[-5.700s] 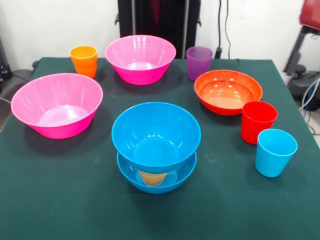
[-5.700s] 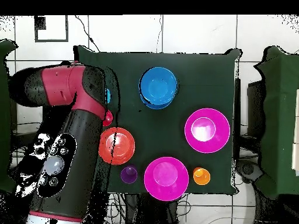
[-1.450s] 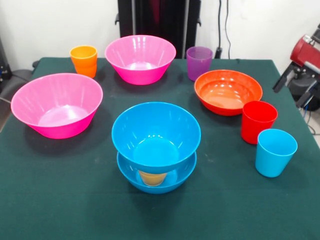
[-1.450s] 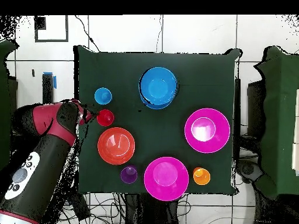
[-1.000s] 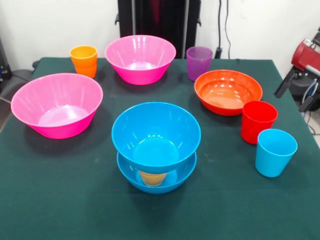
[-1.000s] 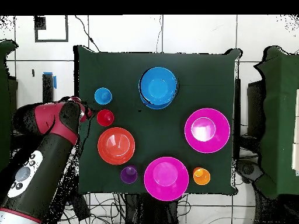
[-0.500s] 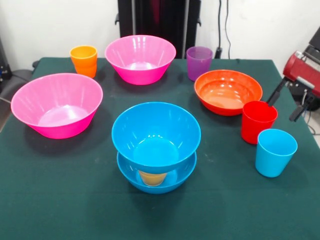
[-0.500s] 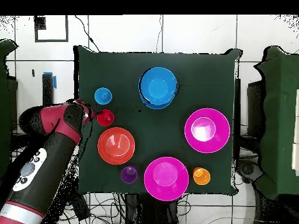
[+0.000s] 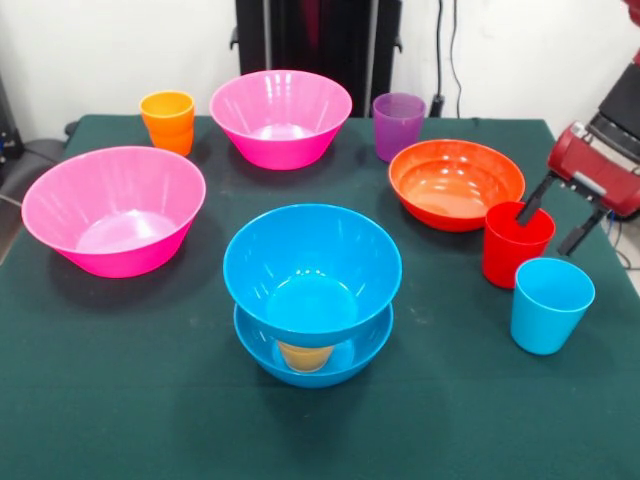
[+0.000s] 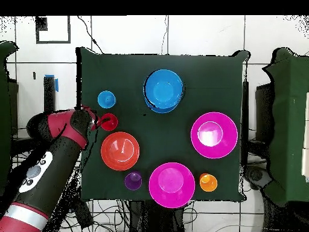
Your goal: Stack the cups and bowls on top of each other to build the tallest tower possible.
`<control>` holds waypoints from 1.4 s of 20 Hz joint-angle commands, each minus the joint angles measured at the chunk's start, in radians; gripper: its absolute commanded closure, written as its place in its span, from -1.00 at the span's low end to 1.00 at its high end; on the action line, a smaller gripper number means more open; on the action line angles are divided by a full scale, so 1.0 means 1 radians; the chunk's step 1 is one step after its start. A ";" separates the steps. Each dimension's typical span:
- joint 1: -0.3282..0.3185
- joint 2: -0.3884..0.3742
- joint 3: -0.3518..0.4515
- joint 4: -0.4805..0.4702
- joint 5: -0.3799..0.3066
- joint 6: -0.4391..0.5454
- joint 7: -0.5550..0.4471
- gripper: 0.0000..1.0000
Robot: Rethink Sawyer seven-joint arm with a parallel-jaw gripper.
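Green cloth table [image 9: 120, 400] | white wall [image 9: 100, 50] | gripper [image 9: 549, 221] jaws spread, straddling red cup [image 9: 515, 245] rim

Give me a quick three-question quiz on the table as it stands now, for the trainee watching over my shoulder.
1. True or false: the upper blue bowl rests directly on the lower blue bowl, with nothing between them.
2. Which cup is the gripper straddling? A) light blue cup B) red cup C) purple cup
3. Fill in: the orange cup stands beside the far ______ bowl.

Key:
1. False: a yellow cup shows between them.
2. B: one finger reaches inside the red cup's rim, the other hangs outside it, jaws open.
3. pink
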 commanded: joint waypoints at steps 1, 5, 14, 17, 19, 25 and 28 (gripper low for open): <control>0.005 0.064 0.114 0.005 0.040 -0.055 0.231 -1.00; 0.002 0.062 0.119 0.005 0.041 -0.067 0.218 -1.00; -0.004 0.013 0.146 0.033 0.074 -0.036 0.214 1.00; -0.010 -0.018 0.140 0.038 0.065 0.001 0.174 1.00; -0.017 -0.052 0.138 0.044 0.055 0.036 0.141 1.00; -0.035 -0.168 0.043 0.002 -0.027 0.196 0.026 1.00; -0.058 -0.224 0.029 -0.015 -0.057 0.205 -0.040 1.00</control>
